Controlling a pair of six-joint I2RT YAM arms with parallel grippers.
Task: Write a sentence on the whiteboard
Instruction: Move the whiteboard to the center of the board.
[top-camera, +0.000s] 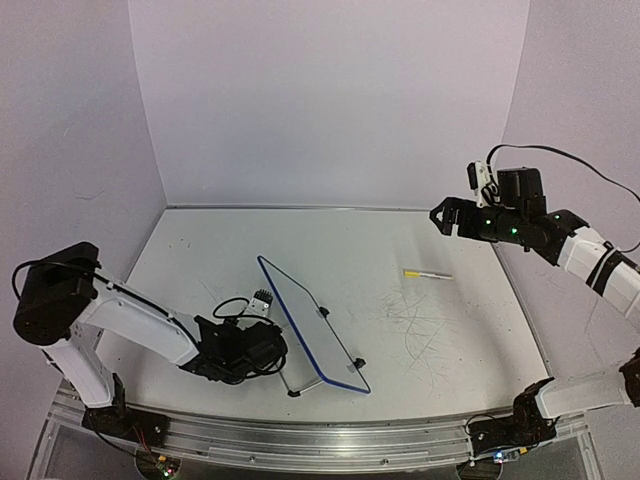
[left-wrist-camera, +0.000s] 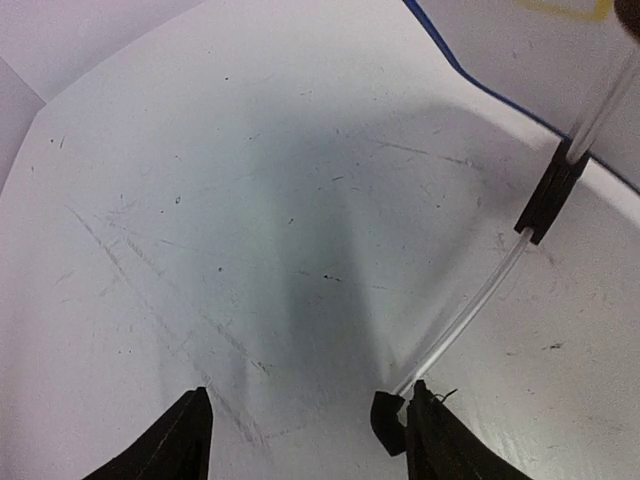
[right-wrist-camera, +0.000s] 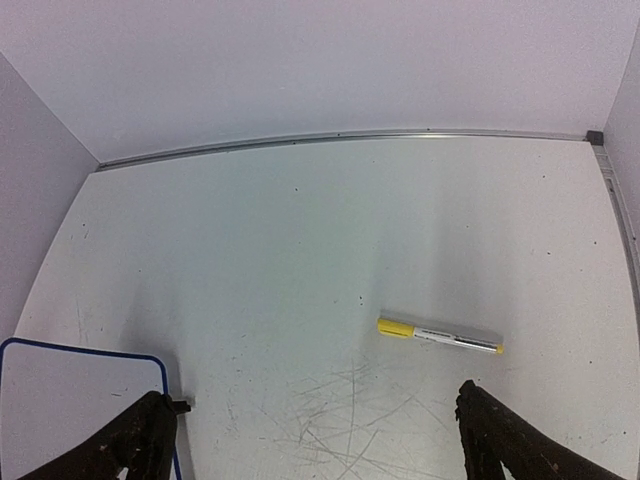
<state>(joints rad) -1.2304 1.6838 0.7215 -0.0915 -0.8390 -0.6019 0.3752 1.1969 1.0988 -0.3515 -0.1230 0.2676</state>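
The whiteboard, white with a thin blue frame, stands tilted on its wire stand in the middle of the table. Its corner shows at lower left in the right wrist view. My left gripper sits low against the board's left side. In the left wrist view it is open with the stand's foot between its fingers. The stand's black foot rests just inside the right finger. Of the sentence only a yellow-green stroke shows, unreadable. My right gripper hangs open, high at the right.
A yellow-capped marker lies on the table to the right of the board, also seen as a marker below the right gripper. Grey scratch marks cover the tabletop near it. Purple walls enclose the table on three sides.
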